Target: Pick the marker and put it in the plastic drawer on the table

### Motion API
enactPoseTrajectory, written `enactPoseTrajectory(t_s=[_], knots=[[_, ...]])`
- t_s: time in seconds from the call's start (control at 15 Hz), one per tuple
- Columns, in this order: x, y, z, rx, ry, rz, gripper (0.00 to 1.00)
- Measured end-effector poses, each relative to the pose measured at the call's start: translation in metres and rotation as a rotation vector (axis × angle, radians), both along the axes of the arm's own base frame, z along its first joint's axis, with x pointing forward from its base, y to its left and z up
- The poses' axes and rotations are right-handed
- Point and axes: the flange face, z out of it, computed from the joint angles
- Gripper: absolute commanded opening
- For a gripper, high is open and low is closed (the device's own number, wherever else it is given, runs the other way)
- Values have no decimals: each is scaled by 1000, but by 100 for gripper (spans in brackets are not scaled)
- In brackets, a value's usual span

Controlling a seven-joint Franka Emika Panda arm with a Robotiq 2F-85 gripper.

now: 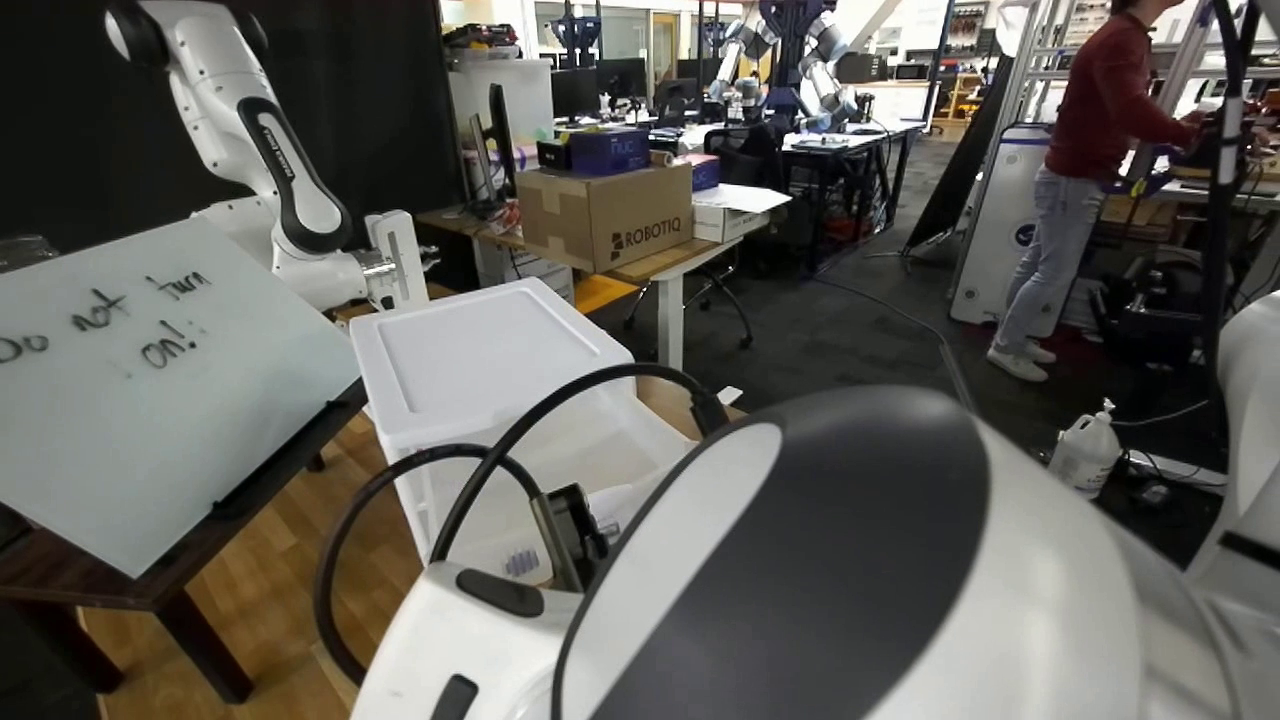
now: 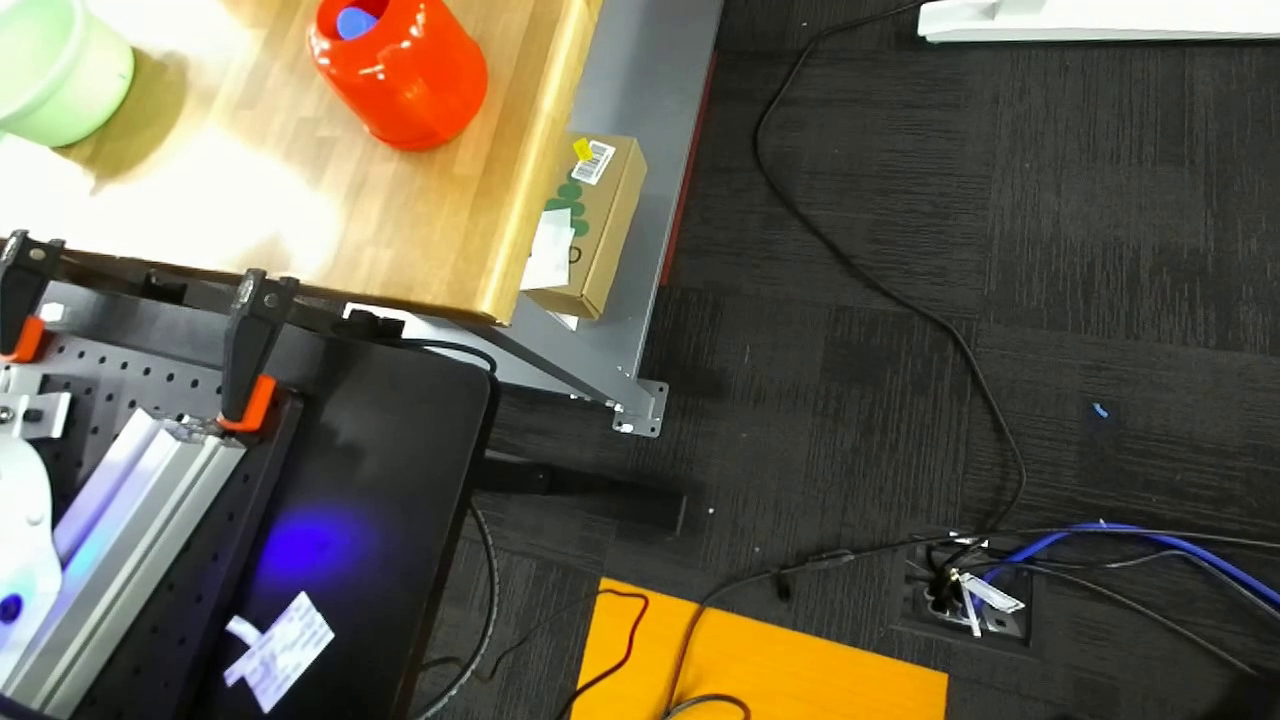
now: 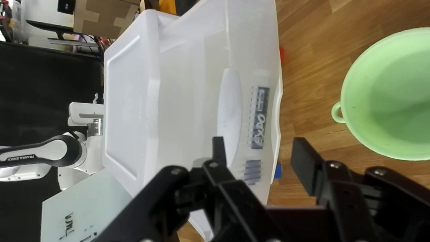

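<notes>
The white translucent plastic drawer (image 3: pixel 127 107) has its tray (image 3: pixel 188 101) pulled out in the wrist view. It also shows in an exterior view (image 1: pixel 490 350), partly behind my arm. A dark EXPO label (image 3: pixel 259 117) and a striped patch show at the tray's front wall; I cannot tell what bears them. My gripper (image 3: pixel 259 151) is open and empty, its fingers on either side of that front wall in the picture. The marker is not identifiable in any view. The wooden table (image 3: pixel 312 77) lies beyond the tray and shows in an exterior view (image 2: pixel 300 220).
A green bowl (image 3: pixel 393 97) stands right of the tray. Small red (image 3: pixel 281 55) and blue (image 3: pixel 277 170) bits peek past the tray's edge. A red toy (image 2: pixel 410 80) stands on the table. A whiteboard (image 1: pixel 170 380) and another white arm (image 1: pixel 270 160) are beyond the drawer.
</notes>
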Motion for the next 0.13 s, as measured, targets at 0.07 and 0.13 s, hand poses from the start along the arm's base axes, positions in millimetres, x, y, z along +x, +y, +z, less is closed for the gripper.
enactPoseTrajectory(t_s=[0.07,0.13], knots=[[0,0,0,0,0,0,55],[0,0,0,0,0,0,55]])
